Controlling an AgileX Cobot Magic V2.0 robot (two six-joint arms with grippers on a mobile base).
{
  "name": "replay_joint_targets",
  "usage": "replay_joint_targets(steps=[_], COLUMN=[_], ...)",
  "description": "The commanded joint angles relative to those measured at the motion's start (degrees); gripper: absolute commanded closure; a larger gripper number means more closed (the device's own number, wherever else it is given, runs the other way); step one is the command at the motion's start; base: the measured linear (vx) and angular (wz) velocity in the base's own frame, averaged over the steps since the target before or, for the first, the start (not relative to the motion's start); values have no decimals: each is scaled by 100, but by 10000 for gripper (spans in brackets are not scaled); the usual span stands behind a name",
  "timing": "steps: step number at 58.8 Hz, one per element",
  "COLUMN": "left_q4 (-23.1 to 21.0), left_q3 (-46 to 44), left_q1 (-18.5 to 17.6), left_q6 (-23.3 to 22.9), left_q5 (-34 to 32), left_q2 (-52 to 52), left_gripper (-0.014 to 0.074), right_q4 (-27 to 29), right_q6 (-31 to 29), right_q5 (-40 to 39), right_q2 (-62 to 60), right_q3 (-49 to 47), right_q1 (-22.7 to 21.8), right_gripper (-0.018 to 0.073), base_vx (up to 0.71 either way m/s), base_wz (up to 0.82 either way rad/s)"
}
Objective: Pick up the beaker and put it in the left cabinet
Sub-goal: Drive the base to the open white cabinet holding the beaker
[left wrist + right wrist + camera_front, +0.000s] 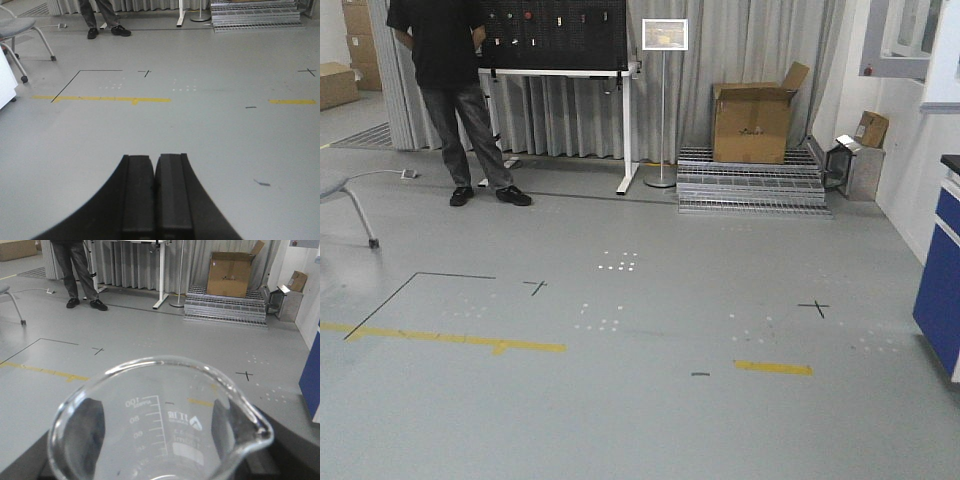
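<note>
Your right gripper (157, 442) is clamped on the beaker's (160, 410) sides above the grey floor (150, 330), while your left gripper's (154, 165) fingers (137, 192) are pressed together.

One beaker (150, 430), one person (445, 80), one chair (20, 26), one sign stand (664, 110)

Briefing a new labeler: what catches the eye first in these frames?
The clear beaker fills the lower right wrist view, gripped by the right gripper, graduations showing. In the left wrist view the left gripper is shut on nothing above grey floor. Far back left, a person in black stands by a white-legged bench.
</note>
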Motion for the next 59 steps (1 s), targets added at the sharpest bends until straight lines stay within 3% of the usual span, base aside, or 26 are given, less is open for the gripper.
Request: replay_joint_targets(steps=[1,59], left_q4=[19,19], left_q3=[-89,-89], left_q1=[-31,-31], left_q6=[-23,-23], left_q5=[-429,-429], left_q2=[-56,-56], left_gripper=[593,593], right_q4=[-99,-100], right_q6=[-43,-43], right_q5=[-452,-447], right_q2=[23,23], right_q3=[-162,-162], right_q1=[-29,-29], right_gripper=[560,560], base_vx=[76,76], base_wz=[0,-8])
